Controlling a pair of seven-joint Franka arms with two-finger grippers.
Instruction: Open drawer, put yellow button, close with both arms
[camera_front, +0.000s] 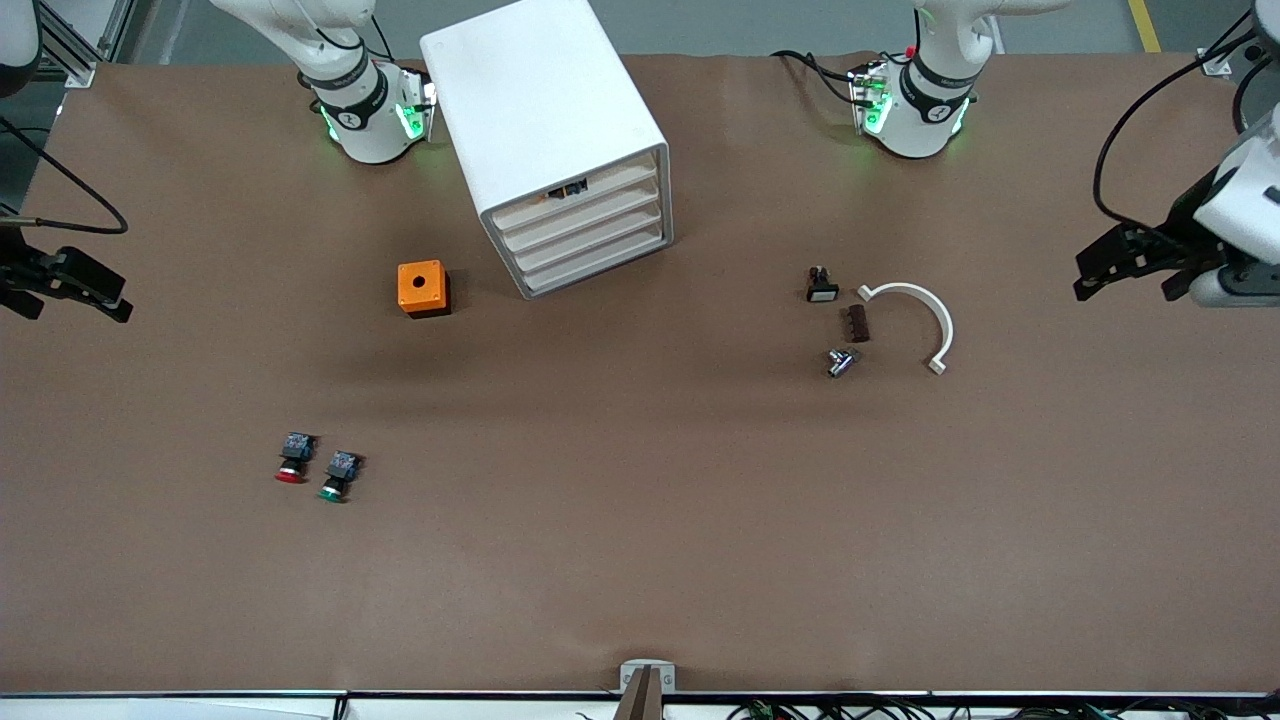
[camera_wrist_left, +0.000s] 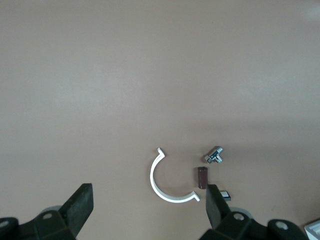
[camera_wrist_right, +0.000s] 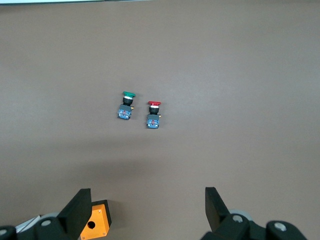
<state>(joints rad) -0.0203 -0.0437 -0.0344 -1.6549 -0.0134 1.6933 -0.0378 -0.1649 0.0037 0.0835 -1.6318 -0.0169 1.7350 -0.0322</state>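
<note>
Two grippers, both mine, both spread wide and holding nothing. My left gripper (camera_front: 1135, 268) hangs over the left arm's end of the table; my right gripper (camera_front: 70, 285) hangs over the right arm's end. Neither touches anything.

Under my left wrist: a white half-ring clip (camera_wrist_left: 167, 180), a small brown block (camera_wrist_left: 202, 177) just beside it, a small silver metal fitting (camera_wrist_left: 216, 156) near the block, and a black part with a pale face (camera_front: 821, 285), cut off by one finger (camera_wrist_left: 216, 207) in the left wrist view.

Under my right wrist: a green-capped button (camera_wrist_right: 127, 105) and a red-capped button (camera_wrist_right: 153, 114), side by side, apart. An orange box (camera_front: 423, 288) with a round hole on top stands farther from the front camera, near the cabinet.

The white cabinet (camera_front: 545, 120) stands between the two arm bases, turned at an angle. The top drawer (camera_front: 580, 192) looks shut or nearly so. At its upper edge shows a small dark and orange-yellow patch (camera_front: 562, 189), perhaps the yellow button; too small to tell. I cannot make out a yellow button anywhere on the table (camera_front: 640, 560).
</note>
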